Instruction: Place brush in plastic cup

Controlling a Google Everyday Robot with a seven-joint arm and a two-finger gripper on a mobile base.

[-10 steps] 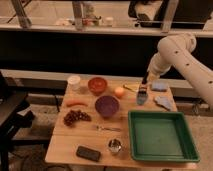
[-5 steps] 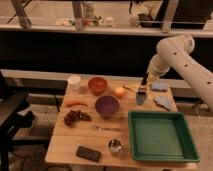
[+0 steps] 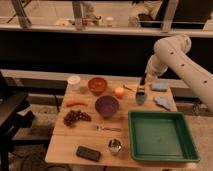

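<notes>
Hovering over the far right part of the table, the gripper (image 3: 143, 83) is hanging from the white arm (image 3: 172, 52) with its fingers drawn fully together. It is sitting well above the plastic cup (image 3: 141, 98). Whether it is pinching anything cannot be told. A thin pale stick, seemingly the brush (image 3: 129, 88), is showing just left of the cup's rim, between the cup and an orange fruit (image 3: 119, 92).

The plastic cup is standing upright, small, pale blue-grey and narrow. What it is holding cannot be made out.

Everything is resting on a light wooden table (image 3: 65, 145). Behind it a dark wall band is running across the room under a railing, and a black chair (image 3: 10, 110) is standing at the left.

A green tray (image 3: 160, 156) is occupying the near right corner, its green floor showing. A purple bowl (image 3: 107, 105) is sitting mid-table, with an orange-red bowl (image 3: 97, 85) and a white cup (image 3: 74, 81) beyond it, and a metal cup (image 3: 115, 146) is standing near the front edge. Their contents cannot be made out.

Two blue cloths (image 3: 161, 95) are lying right of the plastic cup, while dark grapes (image 3: 76, 117) and a carrot (image 3: 76, 103) are lying at the left.
</notes>
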